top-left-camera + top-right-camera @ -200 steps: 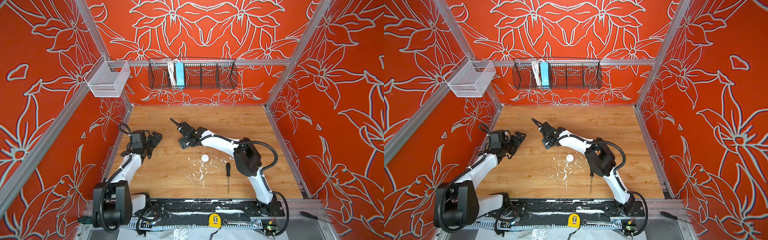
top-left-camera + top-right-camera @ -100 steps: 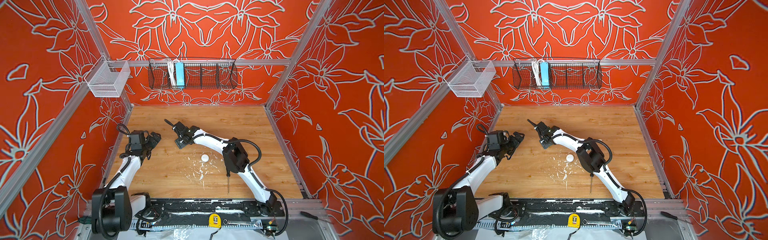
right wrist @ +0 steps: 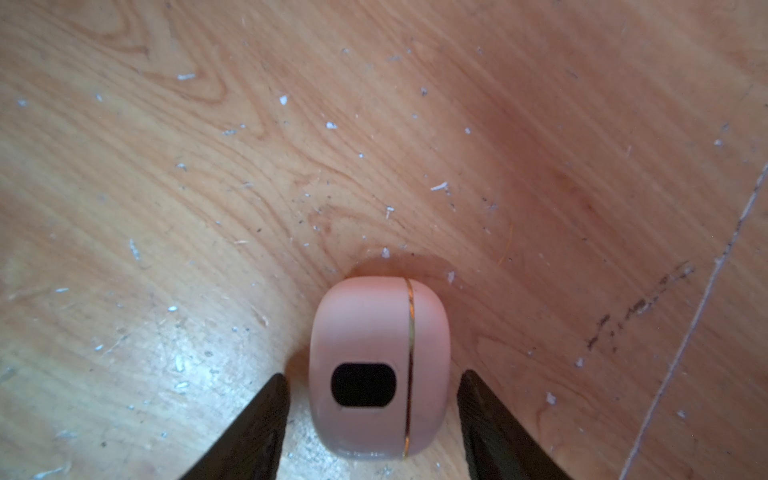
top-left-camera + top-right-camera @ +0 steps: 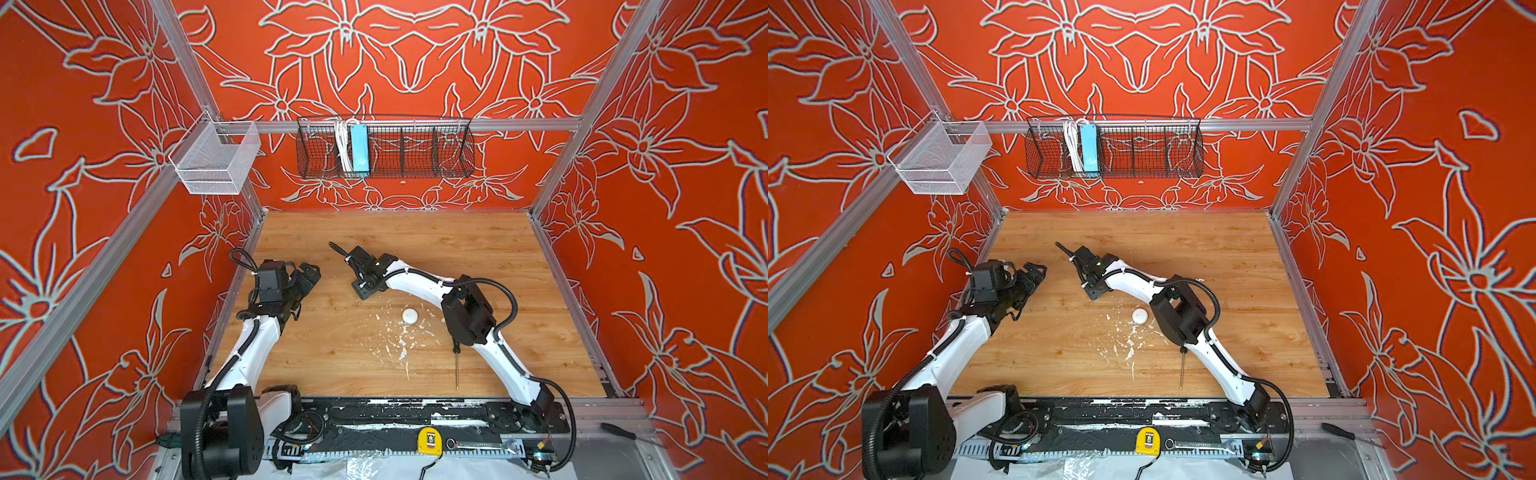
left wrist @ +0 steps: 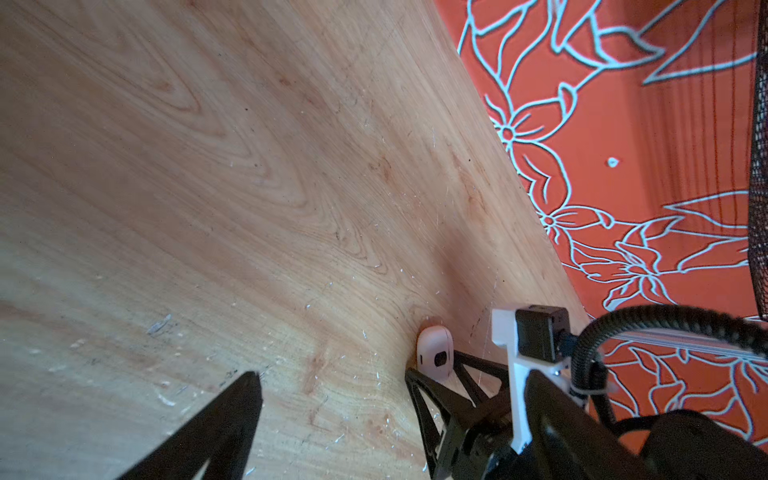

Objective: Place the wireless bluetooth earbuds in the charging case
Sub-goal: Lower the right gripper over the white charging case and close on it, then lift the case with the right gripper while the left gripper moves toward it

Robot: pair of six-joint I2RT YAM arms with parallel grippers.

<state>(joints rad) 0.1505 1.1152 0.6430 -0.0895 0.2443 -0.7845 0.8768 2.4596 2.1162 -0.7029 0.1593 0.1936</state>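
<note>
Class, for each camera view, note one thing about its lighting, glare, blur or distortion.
Right wrist view: glare whitens the wooden tabletop beside one jaw; the rounded white box with a dark oval mark looks pink-tinted and slightly soft. Left wrist view: wide-angle distortion bows the tabletop's edge. In both top views: even light, sharp detail, faint shadows.

Legible text, none: we read nothing anywhere, and the dark patch on the yellow tape measure (image 4: 429, 441) is too small for us to make out.
</note>
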